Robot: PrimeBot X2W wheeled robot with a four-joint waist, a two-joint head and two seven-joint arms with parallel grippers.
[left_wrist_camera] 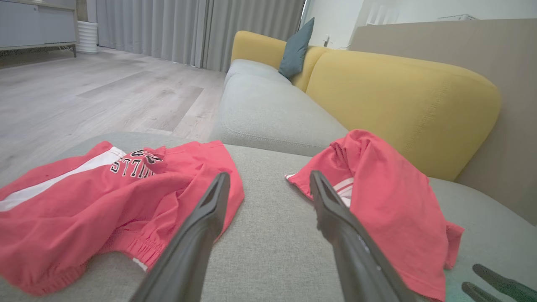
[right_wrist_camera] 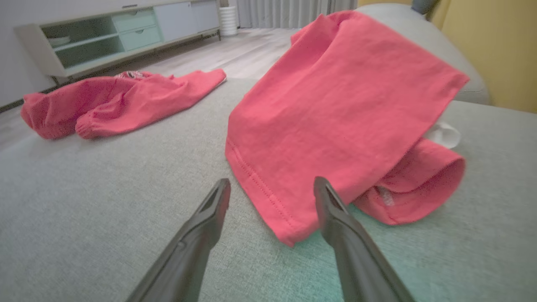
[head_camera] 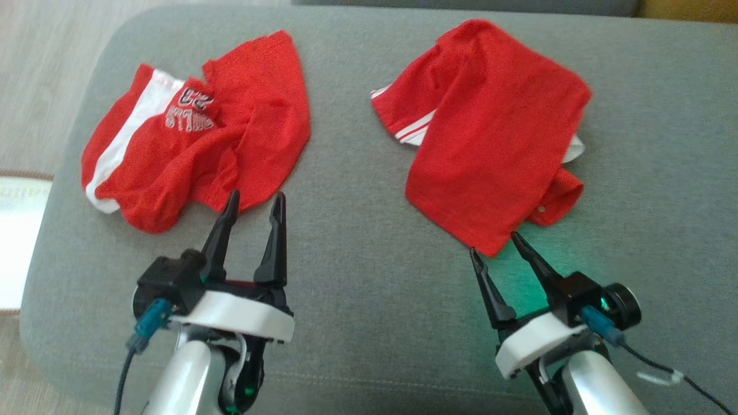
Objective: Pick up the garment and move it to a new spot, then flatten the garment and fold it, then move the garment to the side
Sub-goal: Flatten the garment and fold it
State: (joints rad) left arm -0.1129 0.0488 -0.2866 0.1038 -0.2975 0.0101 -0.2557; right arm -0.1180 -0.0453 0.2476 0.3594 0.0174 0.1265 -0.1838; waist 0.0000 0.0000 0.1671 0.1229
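The right gripper's (head_camera: pixel 493 242) two long dark fingers (head_camera: pixel 488 286) stand spread apart and hold nothing. Their tips sit either side of the lowest corner of the red knit garment with thin white stripes (head_camera: pixel 490 132). I cannot tell whether they touch the cloth.

That garment lies loosely doubled over in the upper right of the head view, on the grey fabric seat cushion (head_camera: pixel 357 230). One striped edge pokes out at its left, and a rolled cuff and a scrap of white show at its lower right. In the right wrist view its stitched hem corner sits low in the middle, between the two fingers.

The left gripper (head_camera: pixel 256 195) is spread about as wide and is also empty. Its tips are at the lower edge of the crumpled red shorts with a broad white side band and printed lettering (head_camera: pixel 190 150), in the upper left of the head view. The two red pieces lie well apart, with bare cushion between them.

A green glow tints the cushion beside the right gripper. In the left wrist view a mustard-yellow sofa back (left_wrist_camera: pixel 398 92) rises at the right, a teal throw pillow (left_wrist_camera: pixel 295 48) leans at the top centre, and pale wood flooring (left_wrist_camera: pixel 105 92) fills the upper left.
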